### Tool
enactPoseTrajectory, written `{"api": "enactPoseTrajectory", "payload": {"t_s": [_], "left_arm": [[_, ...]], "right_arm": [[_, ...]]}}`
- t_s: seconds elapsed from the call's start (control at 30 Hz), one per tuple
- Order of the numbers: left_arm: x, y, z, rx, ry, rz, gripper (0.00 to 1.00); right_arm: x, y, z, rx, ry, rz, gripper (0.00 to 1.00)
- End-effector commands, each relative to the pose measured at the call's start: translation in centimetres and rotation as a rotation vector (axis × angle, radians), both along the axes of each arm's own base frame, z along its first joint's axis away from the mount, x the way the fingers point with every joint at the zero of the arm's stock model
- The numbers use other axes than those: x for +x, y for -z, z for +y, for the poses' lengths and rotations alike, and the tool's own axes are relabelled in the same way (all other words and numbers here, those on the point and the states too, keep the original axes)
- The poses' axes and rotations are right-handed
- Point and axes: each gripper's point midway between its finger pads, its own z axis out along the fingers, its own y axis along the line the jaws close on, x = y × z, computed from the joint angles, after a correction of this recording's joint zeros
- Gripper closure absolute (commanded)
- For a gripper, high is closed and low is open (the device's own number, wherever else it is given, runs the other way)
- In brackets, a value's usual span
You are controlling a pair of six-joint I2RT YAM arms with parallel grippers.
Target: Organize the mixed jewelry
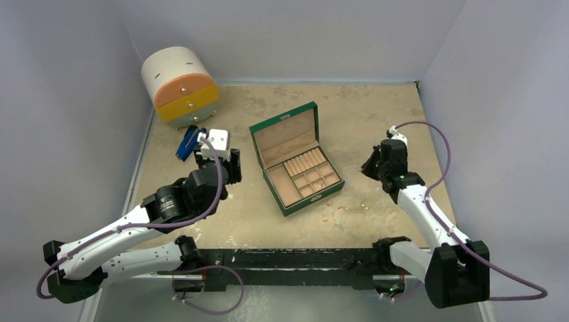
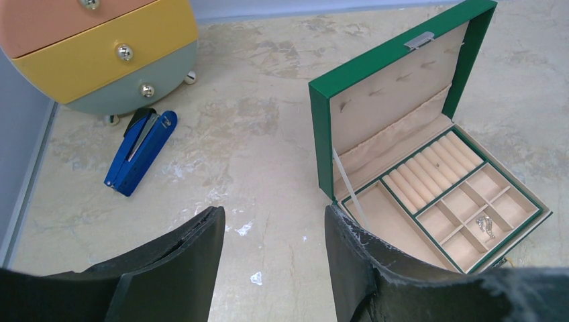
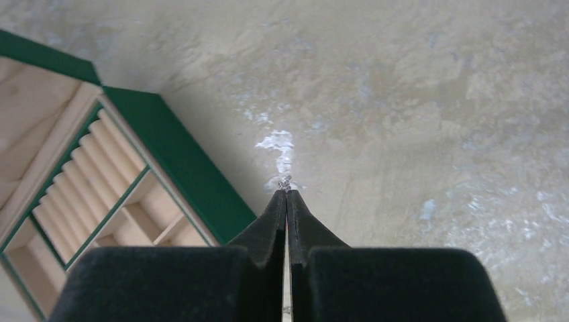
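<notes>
The jewelry box [image 2: 322, 134] is green outside, beige inside; the drawer chest [image 1: 180, 84] stacks peach, yellow and pale green drawers. The stapler [image 1: 187, 143] is blue, the loose jewelry [image 1: 364, 206] gold, and the piece [image 3: 285, 181] pinched in the black right gripper [image 3: 286, 193] silvery.

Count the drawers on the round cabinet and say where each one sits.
3, stacked: the peach drawer on top, the yellow drawer in the middle, the pale green drawer at the bottom. None appears hidden.
</notes>
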Motion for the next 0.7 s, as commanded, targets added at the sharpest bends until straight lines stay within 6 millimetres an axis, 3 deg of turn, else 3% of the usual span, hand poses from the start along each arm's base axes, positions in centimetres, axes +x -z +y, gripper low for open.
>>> {"api": "enactPoseTrajectory", "payload": {"t_s": [0.0,0.33,0.67], "left_arm": [[0.2,-0.4,0.1,-0.021,-0.011,-0.011,0.44],[0.3,-0.4,0.0,-0.02,-0.011,-0.008,0.44],[0.3,-0.5,0.2,-0.025,-0.011,-0.012,0.44]], "right_arm": [[0.6,-2.1,3.1,0.06,-0.179,-0.096,1.0],[-0.8,-5.4,10.7,0.096,-0.506,-0.212,1.0],[-2.3,-5.8,14.5,0.159,-0.709,-0.245,1.0]]}}
